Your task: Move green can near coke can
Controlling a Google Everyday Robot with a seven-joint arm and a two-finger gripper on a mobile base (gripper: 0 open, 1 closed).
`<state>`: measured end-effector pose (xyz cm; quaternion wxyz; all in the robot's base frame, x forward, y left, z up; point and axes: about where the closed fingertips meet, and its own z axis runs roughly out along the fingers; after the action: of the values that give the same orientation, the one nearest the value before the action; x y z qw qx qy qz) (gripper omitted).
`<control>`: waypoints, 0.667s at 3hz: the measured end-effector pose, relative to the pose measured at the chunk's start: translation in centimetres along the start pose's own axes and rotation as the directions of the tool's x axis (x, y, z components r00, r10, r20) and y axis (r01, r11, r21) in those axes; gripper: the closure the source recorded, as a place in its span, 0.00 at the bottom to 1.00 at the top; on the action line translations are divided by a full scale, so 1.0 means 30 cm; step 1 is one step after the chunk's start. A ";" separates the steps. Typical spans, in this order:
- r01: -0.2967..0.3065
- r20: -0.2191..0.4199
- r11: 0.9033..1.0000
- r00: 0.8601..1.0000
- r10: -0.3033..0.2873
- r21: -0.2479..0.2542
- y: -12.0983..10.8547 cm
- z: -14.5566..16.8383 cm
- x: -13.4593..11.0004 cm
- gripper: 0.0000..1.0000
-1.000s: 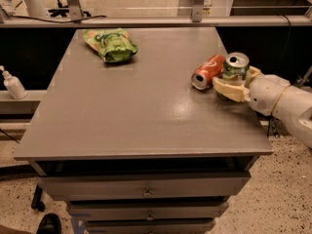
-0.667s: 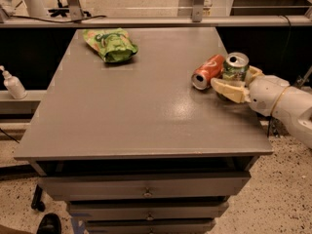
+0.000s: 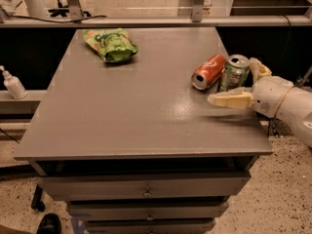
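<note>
Your hand [image 3: 232, 81], at the right edge of the surface [image 3: 146, 106], is open and grips nothing; the upright green can [image 3: 235, 72] stands just beside the toppled coke can [image 3: 209, 72].

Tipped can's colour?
Coke can is red-orange with white script, camera view; the open end effector flanks the green can beside it.

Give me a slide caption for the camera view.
Open pincer straddles the upright green can, which stands beside the coke can lying on the grey table.
</note>
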<state>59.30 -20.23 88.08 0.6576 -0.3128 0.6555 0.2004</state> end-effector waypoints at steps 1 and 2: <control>0.023 -0.013 1.000 1.000 -0.023 -0.012 0.006 -0.070 -0.065 0.00; 0.059 -0.026 0.997 0.998 -0.060 -0.043 0.018 -0.164 -0.157 0.00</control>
<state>55.04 -22.47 92.93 0.6474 -0.3488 0.6504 0.1903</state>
